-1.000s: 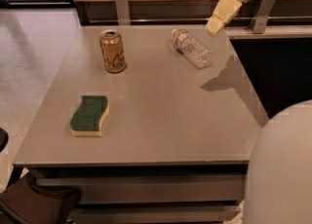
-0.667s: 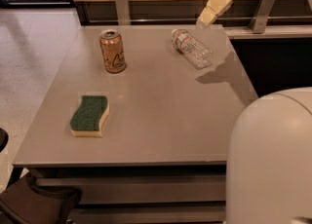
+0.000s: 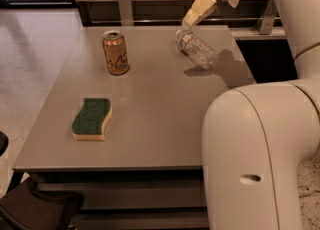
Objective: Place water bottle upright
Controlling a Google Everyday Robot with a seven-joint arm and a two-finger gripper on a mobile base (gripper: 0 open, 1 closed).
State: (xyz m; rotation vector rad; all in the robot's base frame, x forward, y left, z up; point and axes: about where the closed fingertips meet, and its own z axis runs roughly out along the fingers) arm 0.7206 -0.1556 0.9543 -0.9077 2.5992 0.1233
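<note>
The water bottle (image 3: 197, 49) is a clear ribbed plastic bottle lying on its side at the far right of the grey table (image 3: 160, 124), with its neck pointing to the far left. My gripper (image 3: 210, 13) hangs just above and behind the bottle's neck end, apart from it. It is open and empty. One long cream finger (image 3: 198, 8) slants down toward the bottle's cap, and the other shows only as a short stub to the right.
An orange-gold drink can (image 3: 115, 52) stands upright at the far left of the table. A green and yellow sponge (image 3: 92, 118) lies near the front left. My white arm body (image 3: 260, 154) fills the lower right. A rail with posts (image 3: 123, 4) runs behind the table.
My gripper has moved left and slightly down, from right of the bottle to just above its neck end. The bottle, can and sponge have not moved.
</note>
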